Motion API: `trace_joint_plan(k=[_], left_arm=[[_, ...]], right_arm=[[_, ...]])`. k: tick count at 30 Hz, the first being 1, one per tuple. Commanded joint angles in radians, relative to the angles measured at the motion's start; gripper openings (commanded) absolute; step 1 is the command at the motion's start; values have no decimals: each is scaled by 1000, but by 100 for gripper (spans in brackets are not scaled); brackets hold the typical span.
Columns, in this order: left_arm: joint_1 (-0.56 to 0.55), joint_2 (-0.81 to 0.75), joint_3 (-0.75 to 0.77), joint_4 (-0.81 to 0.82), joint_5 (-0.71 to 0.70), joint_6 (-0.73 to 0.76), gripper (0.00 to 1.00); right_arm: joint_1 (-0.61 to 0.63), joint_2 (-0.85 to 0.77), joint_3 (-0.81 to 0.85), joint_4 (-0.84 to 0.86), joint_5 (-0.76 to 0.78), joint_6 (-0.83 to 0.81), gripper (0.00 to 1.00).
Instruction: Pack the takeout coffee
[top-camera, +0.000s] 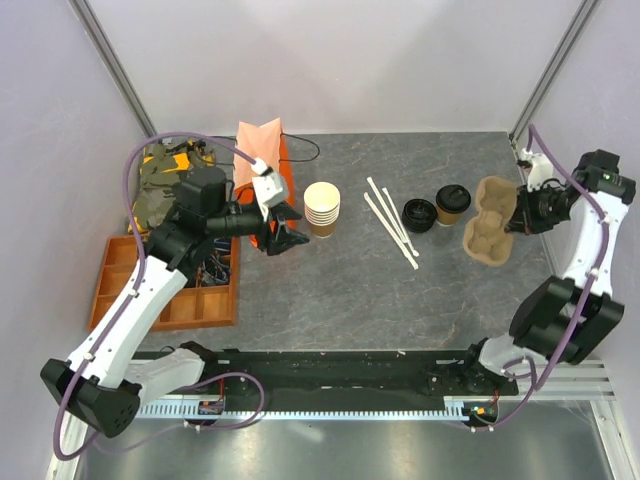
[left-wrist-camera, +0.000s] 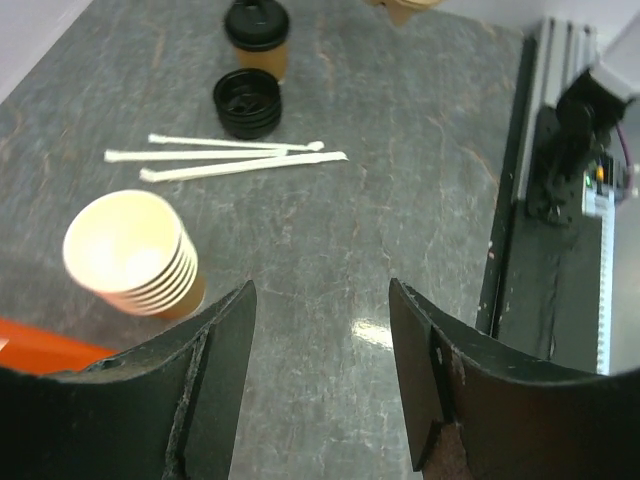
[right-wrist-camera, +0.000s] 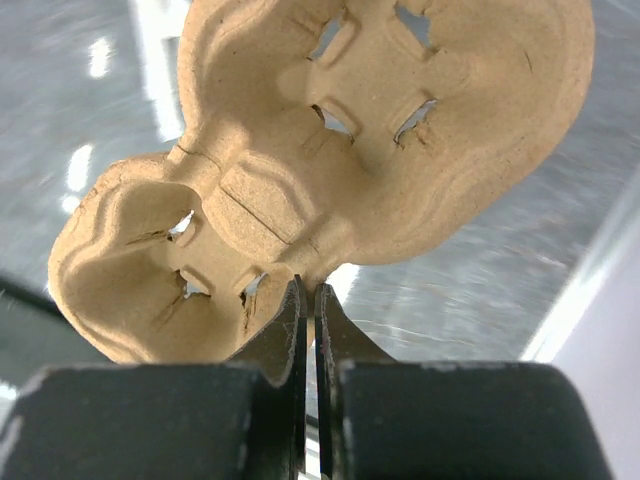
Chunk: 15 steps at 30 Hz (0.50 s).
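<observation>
The takeout coffee (top-camera: 452, 204), a small tan cup with a black lid, stands on the table right of centre; it also shows at the top of the left wrist view (left-wrist-camera: 257, 35). My right gripper (top-camera: 516, 222) is shut on the rim of a brown pulp cup carrier (top-camera: 488, 227) and holds it beside the coffee; the carrier fills the right wrist view (right-wrist-camera: 330, 170). My left gripper (top-camera: 283, 228) is open and empty, next to the orange bag (top-camera: 262, 160) and left of the stack of lidless cups (top-camera: 322, 208).
A stack of loose black lids (top-camera: 419, 214) lies left of the coffee. Three white stirrers (top-camera: 390, 220) lie mid-table. An orange compartment tray (top-camera: 185, 285) sits at the left edge, with clutter behind it. A black rail runs along the near edge.
</observation>
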<state>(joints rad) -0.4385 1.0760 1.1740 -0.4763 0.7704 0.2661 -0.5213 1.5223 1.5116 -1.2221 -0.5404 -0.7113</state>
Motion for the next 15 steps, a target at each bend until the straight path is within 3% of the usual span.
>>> trace_joint_plan(k=[1,6,11,15], left_arm=[[-71,-47,-46,-8,67,260,62],[-184,-111,-150,19,73,451,55],[-342,-163,-267,102,27,652,45],[-509,-171,-365,315,-170,688,37]], right_arm=[[91,-115,-82,-174,-174,-174,0],[286,-200,-214,-195,-242,-238,0],[504,-165,-255,-156,-291,-163,0],[602,-111,-268,-148,-352,-108,0]])
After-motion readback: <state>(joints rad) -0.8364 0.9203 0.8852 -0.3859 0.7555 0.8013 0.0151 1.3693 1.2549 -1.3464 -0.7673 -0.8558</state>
